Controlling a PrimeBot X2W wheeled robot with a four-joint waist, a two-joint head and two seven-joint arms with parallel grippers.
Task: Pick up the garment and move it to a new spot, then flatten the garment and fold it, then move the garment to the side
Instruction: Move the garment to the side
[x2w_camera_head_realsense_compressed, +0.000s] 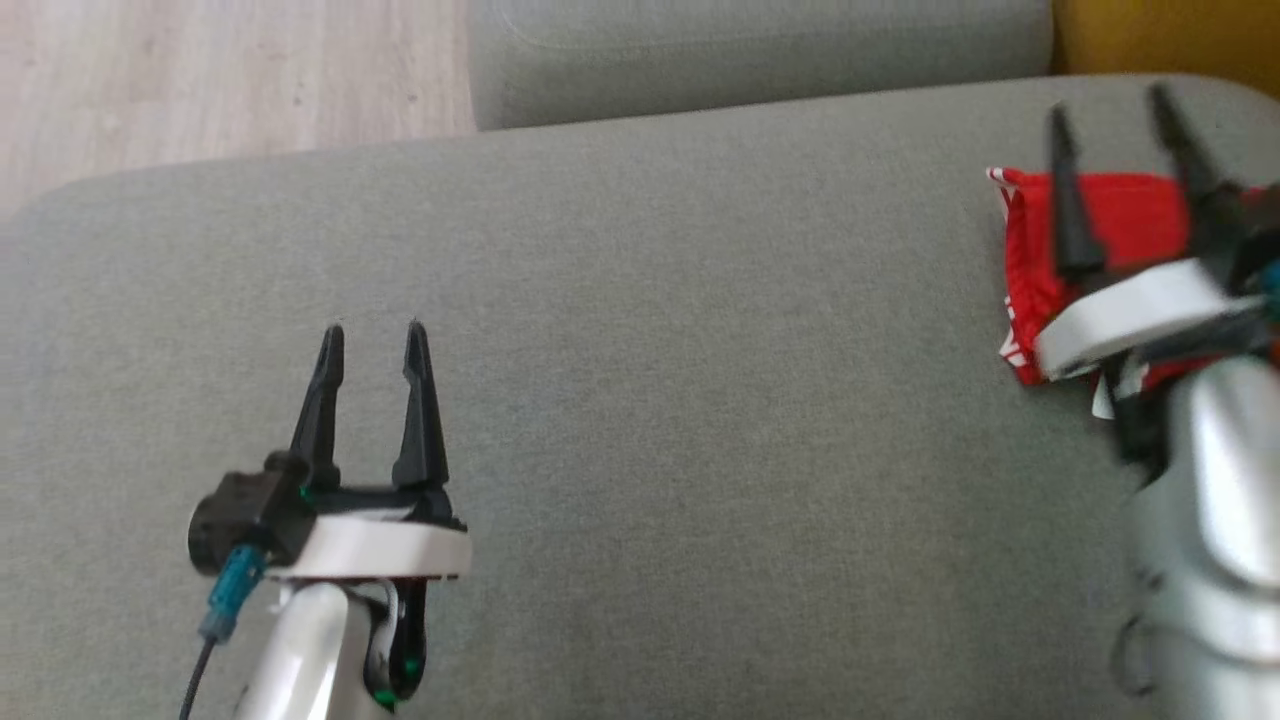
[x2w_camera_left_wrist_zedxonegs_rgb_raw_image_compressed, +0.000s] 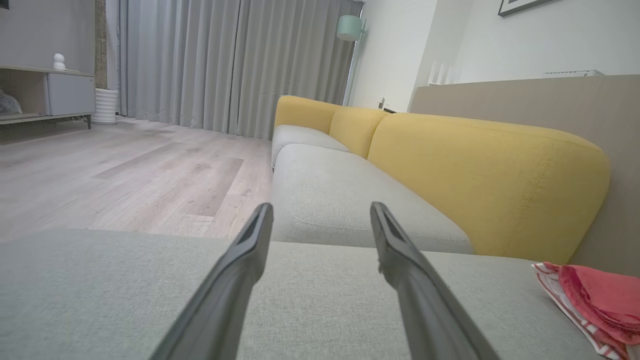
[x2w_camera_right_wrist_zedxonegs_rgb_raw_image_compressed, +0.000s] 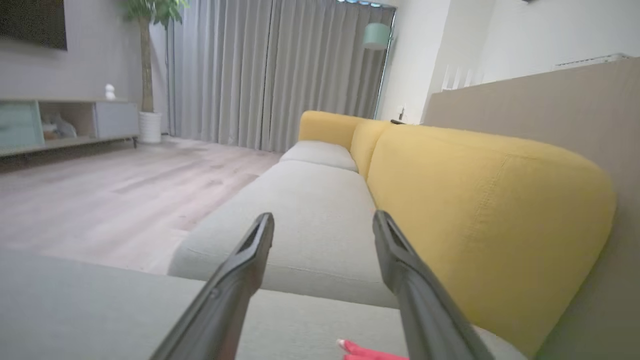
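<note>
The garment (x2w_camera_head_realsense_compressed: 1120, 215), apparently folded, lies at the far right of the grey sofa seat (x2w_camera_head_realsense_compressed: 700, 350) beneath the right gripper (x2w_camera_head_realsense_compressed: 1108, 100), fingers apart like the left gripper (x2w_camera_head_realsense_compressed: 375, 328), the task seemingly near done.

A grey sofa (x2w_camera_head_realsense_compressed: 640, 350) with yellow backrest (x2w_camera_left_wrist_zedxonegs_rgb_raw_image_compressed: 480, 175), curtains (x2w_camera_left_wrist_zedxonegs_rgb_raw_image_compressed: 225, 60), perhaps a figurine (x2w_camera_left_wrist_zedxonegs_rgb_raw_image_compressed: 59, 61).

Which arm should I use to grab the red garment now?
Right, probably. The right claw is open over the garment; the left claw, also open, sits far across the grey cushion.
</note>
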